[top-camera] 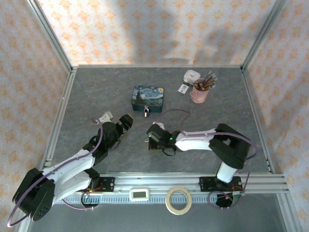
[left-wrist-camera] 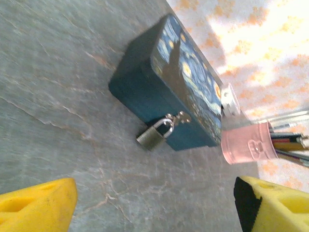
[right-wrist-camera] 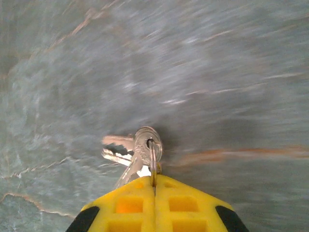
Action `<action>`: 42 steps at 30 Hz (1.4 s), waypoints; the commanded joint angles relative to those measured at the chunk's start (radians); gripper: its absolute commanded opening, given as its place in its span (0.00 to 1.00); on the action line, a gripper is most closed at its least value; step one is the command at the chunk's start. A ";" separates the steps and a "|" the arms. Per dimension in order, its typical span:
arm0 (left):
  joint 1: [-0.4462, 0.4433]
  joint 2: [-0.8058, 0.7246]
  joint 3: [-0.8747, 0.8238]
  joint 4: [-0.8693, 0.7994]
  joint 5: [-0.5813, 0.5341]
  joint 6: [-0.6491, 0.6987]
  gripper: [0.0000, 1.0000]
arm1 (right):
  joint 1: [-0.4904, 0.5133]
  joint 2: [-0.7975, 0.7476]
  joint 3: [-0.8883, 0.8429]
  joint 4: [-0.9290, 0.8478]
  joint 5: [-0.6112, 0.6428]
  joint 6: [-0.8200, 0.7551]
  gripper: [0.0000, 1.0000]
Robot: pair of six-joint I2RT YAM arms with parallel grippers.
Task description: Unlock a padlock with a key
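Right gripper (right-wrist-camera: 154,187) clamped on key ring (right-wrist-camera: 152,153); key (right-wrist-camera: 119,143) dangling, needs firm regrip. Left gripper (left-wrist-camera: 154,205) wide open, empty; should steady padlock (left-wrist-camera: 155,134).

The right gripper (right-wrist-camera: 154,182), with yellow plastic fingers pressed together, pinches a thin metal ring (right-wrist-camera: 153,155) carrying a bunch of small silvery metal keys (right-wrist-camera: 126,147). The keys fan out leftward over a grey marbled tabletop (right-wrist-camera: 217,72), which appears blurred.

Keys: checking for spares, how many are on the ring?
3 keys, apparently, on the ring pinched by the right gripper: two blades pointing left, one slanting down-left. Overlap may hide another.
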 commanded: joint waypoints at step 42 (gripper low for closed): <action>-0.185 0.328 0.055 0.329 -0.022 -0.196 0.83 | -0.122 -0.099 -0.077 -0.085 0.070 -0.091 0.30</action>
